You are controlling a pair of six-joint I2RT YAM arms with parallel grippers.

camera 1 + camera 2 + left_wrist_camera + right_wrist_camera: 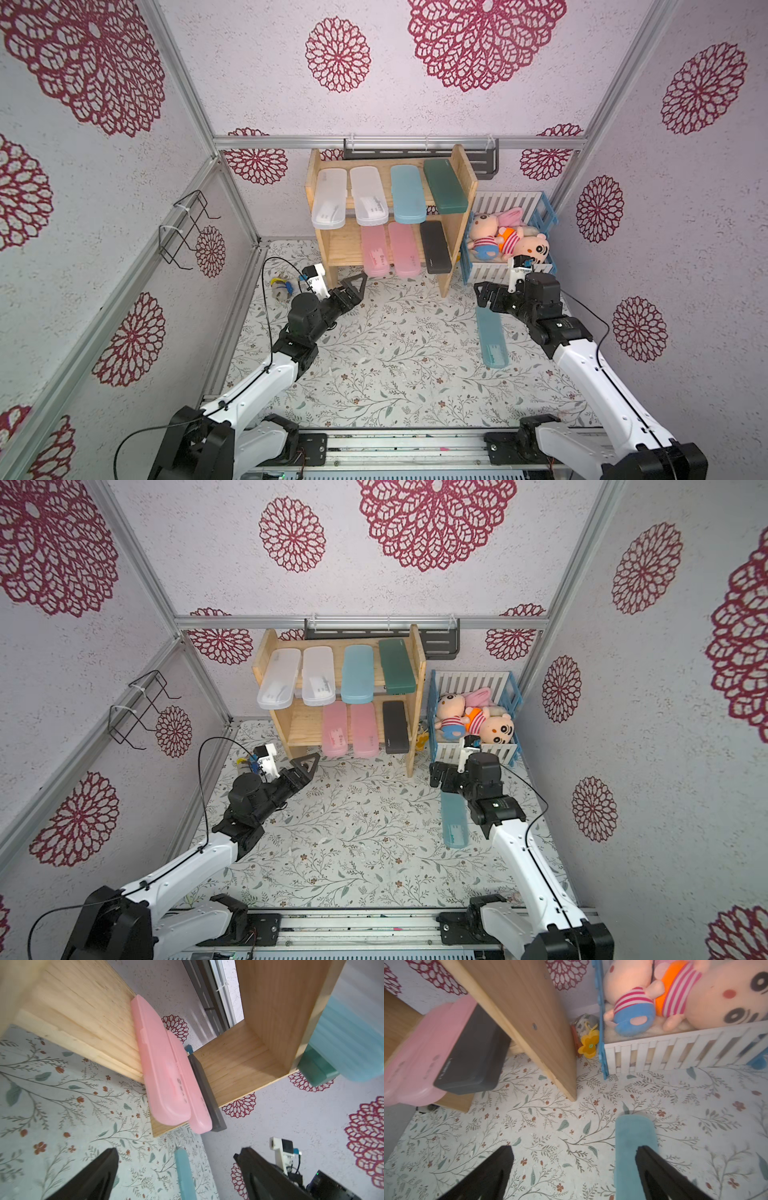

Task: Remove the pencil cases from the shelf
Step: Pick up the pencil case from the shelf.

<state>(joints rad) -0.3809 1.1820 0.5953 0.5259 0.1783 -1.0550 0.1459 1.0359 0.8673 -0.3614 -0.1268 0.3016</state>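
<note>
**One blue case on the table, seven on the shelf**

In both top views the shelf (343, 249) stands at frame centre against the back wall. Its upper tier carries, from picture left to right, a white case (329, 198), a second white case (369, 195), a blue case (408, 193) and a green case (445, 187). The lower tier holds a pink case (375, 251), a second pink case (404, 249) and a black case (435, 247); the left part of that tier is bare. All seven overhang the front edge.

A loose blue case (491, 338) lies flat on the table (374, 374) at right of centre, apart from the shelf. The right gripper (484, 293) is over its far end, jaws spread wide and holding nothing. In the right wrist view one finger (658, 1172) overlaps the case at lower right, and the other finger (492, 1172) is over bare table at lower left.

The left gripper (358, 281), left of centre, is just before the shelf's left leg, jaws wide and empty.

A crate (507, 270) of plush toys (503, 241) stands just right of the shelf.
</note>
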